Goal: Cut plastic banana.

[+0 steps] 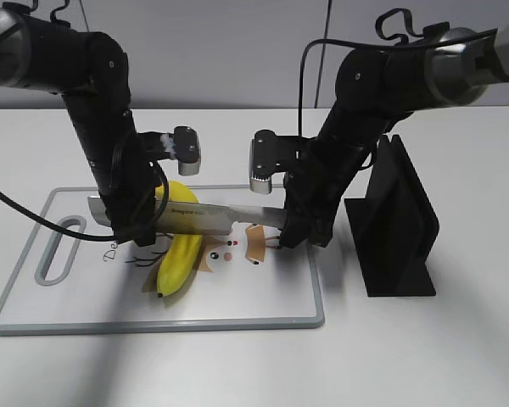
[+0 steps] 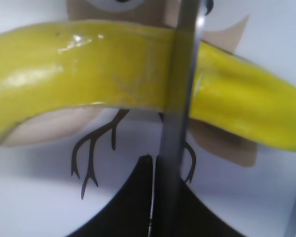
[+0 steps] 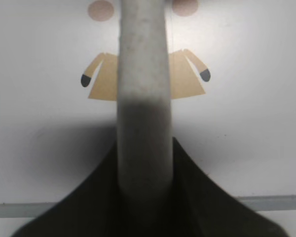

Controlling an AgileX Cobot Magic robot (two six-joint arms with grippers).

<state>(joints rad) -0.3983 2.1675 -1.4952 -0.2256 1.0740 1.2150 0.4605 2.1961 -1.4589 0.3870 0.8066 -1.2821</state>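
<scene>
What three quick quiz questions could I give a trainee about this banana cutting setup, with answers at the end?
1. True or false: the knife lies across the plastic banana.
2. Which gripper holds the knife by its handle? A. left gripper B. right gripper C. neither
3. Fill in: the banana rests on the ____, which has an animal drawing printed on it.

Key
1. True. The left wrist view shows the blade crossing the banana, which still looks whole at that spot.
2. B. The right wrist view shows the pale handle between its fingers; the left one is shut on the blade's far end.
3. Cutting board.
</scene>
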